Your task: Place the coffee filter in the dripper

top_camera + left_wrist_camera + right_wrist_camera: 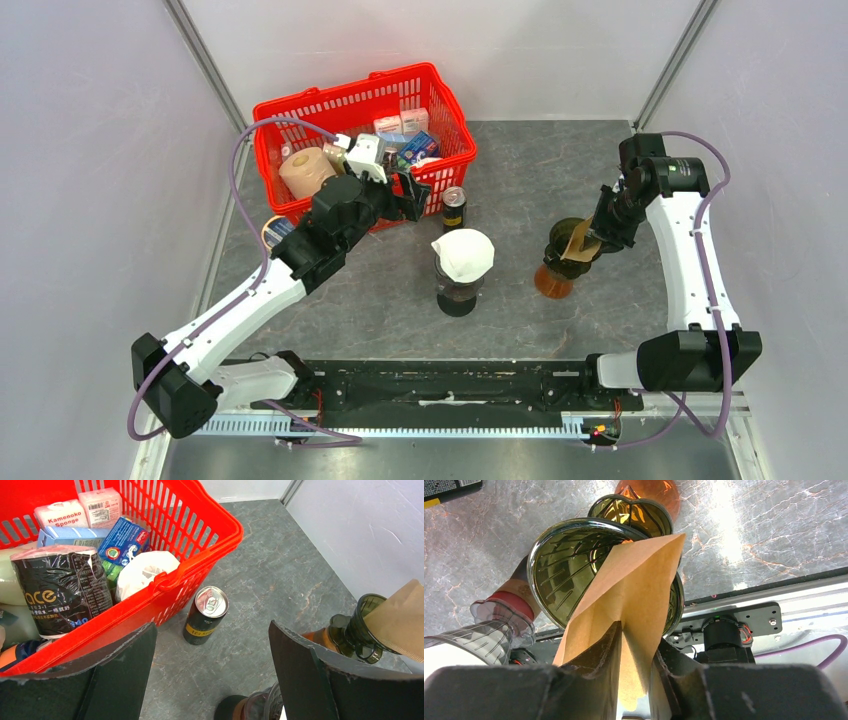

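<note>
On the worktop [520,300], the step in hand was judged to be the insertion itself. The brown coffee filter [634,580] had been carried to the mouth of the dark ribbed dripper [559,575] but was not seated. The dripper stood on an amber carafe [553,282], well apart from the red basket [340,88] at the far left.

The filter was seen partly opened and tilted across the rim, its far corner over the cone. Whether it touched the ribs could not be told. The next move was judged to call for lowering the paper into the cone and letting go only once it was supported by the wall. The filter might otherwise be left leaning on the rim.

The right gripper [634,650] was closed almost fully, its jaws pinched on the filter's upper edge. The left gripper [210,647] was held over the worktop beside the basket, its jaws spread wide and nothing gripped. A small black can [207,614] stood between and beyond them, untouched.
</note>
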Motion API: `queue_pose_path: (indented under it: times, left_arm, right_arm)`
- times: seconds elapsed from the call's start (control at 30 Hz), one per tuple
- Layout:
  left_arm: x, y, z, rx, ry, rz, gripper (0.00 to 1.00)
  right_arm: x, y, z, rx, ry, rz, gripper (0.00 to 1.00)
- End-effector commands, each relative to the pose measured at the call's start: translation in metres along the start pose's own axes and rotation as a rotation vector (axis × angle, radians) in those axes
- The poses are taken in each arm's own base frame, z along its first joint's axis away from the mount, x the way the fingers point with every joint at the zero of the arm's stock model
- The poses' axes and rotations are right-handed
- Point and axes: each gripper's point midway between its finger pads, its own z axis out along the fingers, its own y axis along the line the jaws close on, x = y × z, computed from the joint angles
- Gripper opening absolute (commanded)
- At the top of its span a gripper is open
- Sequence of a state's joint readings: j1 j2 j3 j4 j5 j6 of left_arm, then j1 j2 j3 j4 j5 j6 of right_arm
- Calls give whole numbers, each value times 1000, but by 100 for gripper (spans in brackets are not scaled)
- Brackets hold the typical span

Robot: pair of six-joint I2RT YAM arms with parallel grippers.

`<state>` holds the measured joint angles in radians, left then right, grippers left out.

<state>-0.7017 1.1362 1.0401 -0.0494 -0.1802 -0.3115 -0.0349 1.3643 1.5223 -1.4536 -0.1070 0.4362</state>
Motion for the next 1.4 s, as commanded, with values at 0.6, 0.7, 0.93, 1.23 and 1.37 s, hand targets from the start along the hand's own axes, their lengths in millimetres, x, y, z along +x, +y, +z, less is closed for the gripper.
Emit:
queue_pose_path:
  times: [0.6, 0.7, 0.93, 1.23, 1.37]
  left_arm:
    - [-14, -6, 0, 26, -47, -46, 89]
    - [-13, -6, 1, 27, -44, -47, 89]
    - [-16, -7, 0, 30, -51, -47, 89]
    - [-17, -9, -1, 37, -50, -49, 89]
    - [-17, -8, -1, 36, -53, -48, 89]
  right_arm:
    - [-13, -2, -44, -15, -184, -23, 39]
    - [-16, 1, -49, -34, -210, -28, 39]
    - [-28, 25, -66, -157, -283, -52, 39]
    - [-43, 55, -77, -303, -325, -96, 37]
    - [-47, 60, -77, -319, -331, -101, 37]
